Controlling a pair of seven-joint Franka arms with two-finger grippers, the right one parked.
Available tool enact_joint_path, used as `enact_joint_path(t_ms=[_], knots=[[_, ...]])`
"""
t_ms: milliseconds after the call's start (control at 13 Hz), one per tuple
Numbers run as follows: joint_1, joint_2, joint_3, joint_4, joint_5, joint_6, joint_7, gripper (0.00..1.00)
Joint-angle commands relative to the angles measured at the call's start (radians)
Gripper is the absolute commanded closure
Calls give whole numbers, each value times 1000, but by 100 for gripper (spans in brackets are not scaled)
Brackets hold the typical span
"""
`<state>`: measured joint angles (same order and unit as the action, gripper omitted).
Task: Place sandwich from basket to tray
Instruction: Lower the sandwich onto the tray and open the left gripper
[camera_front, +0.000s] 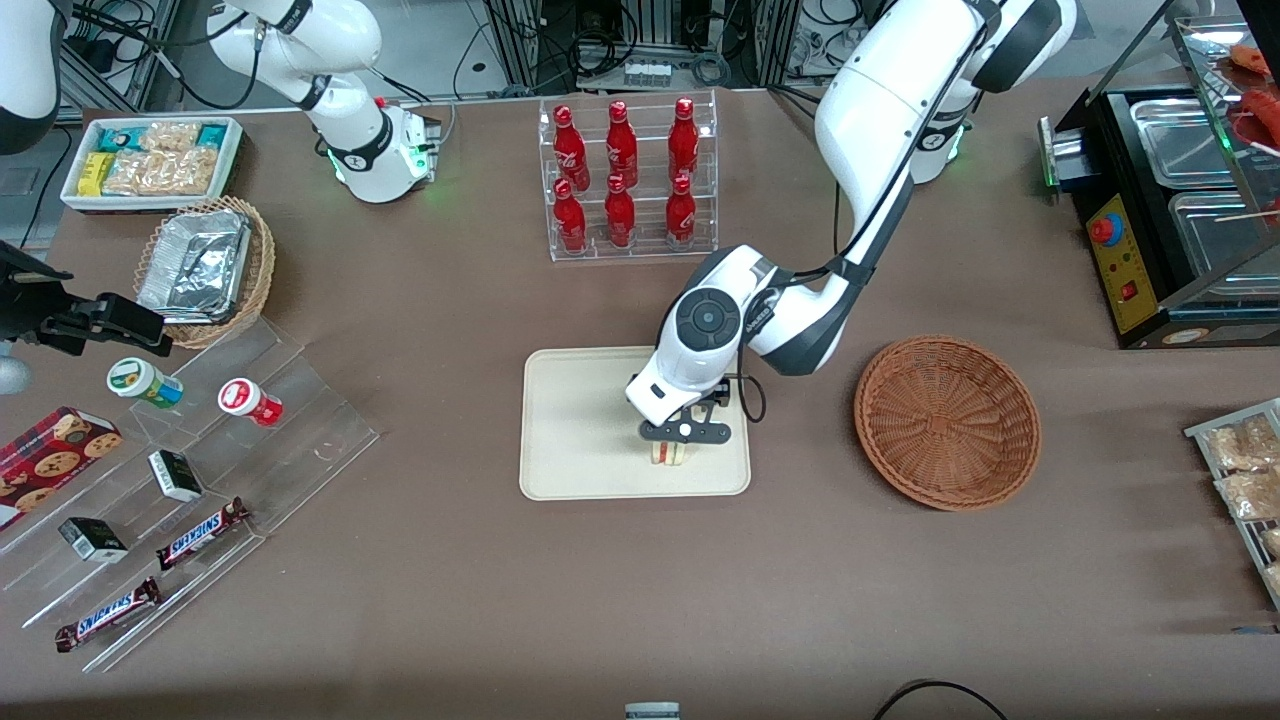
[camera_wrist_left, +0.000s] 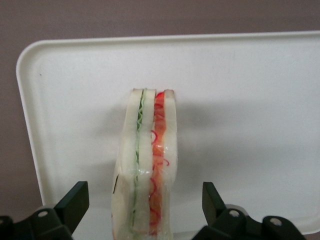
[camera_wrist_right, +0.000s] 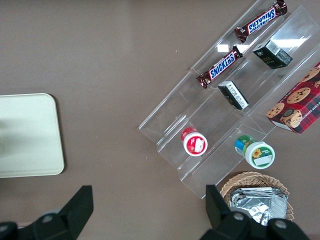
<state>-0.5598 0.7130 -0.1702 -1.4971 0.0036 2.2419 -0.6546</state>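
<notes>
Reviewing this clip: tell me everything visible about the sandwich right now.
The sandwich is a pale white-bread wedge with a green filling layer and a red one showing at its cut edge. It stands on edge on the cream tray, in the part nearest the front camera, not in the basket. The gripper is over it, open, one finger on each side, neither touching the bread.

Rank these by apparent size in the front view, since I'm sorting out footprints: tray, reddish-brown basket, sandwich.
1. tray, largest.
2. basket, clearly smaller in outline.
3. sandwich, much the smallest, partly hidden under the gripper, which stands open over it on the tray.
</notes>
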Motion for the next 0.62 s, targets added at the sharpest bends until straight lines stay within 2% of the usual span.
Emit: enact_joint_path(t_ms=[0, 231, 538], knots=[[0, 5, 9, 61, -7, -50, 1, 0], [14, -12, 15, 84, 1, -97, 3, 0], [86, -56, 14, 84, -10, -186, 42, 0]])
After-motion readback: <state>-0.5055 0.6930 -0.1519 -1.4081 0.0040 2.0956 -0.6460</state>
